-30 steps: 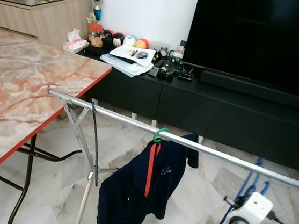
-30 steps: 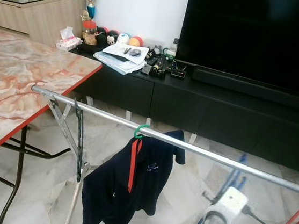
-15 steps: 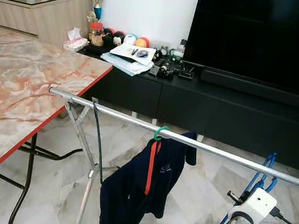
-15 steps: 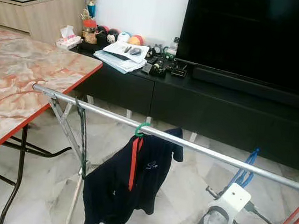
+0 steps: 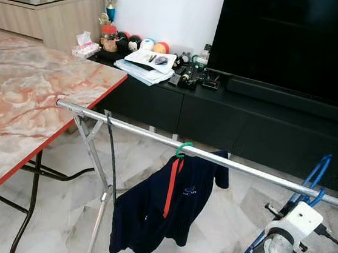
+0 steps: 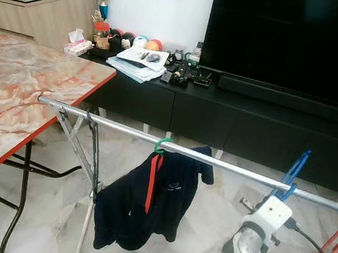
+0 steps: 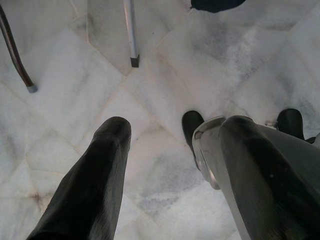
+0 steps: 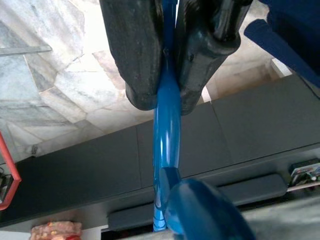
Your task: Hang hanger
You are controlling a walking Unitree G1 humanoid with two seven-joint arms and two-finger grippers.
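The right gripper (image 8: 162, 75) had its two black fingers (image 8: 135, 55) pressed tight on a blue hanger (image 5: 310, 185); the hanger was up by the shiny metal rail (image 5: 155, 138), near the rail's right end, and its hook looked to be just above or right against the bar; I could not tell if it was touching. The rail ran across the room on a folding stand, beside the marble table (image 5: 19, 103); a dark blue shirt (image 5: 163, 208) hung from the middle of the rail on a green hook (image 5: 182, 149), well apart from the blue hanger. The left gripper (image 7: 165, 165) hung low over the pale floor with its fingers spread and nothing between them.

To do this step well, I think the hook should go a little higher than the bar first, then over it, then down until the bar sat inside the curve; the fingers should let go only after the hanger rested on the rail, or it could slip and fall; keeping it apart from the shirt would stop the two from tangling.
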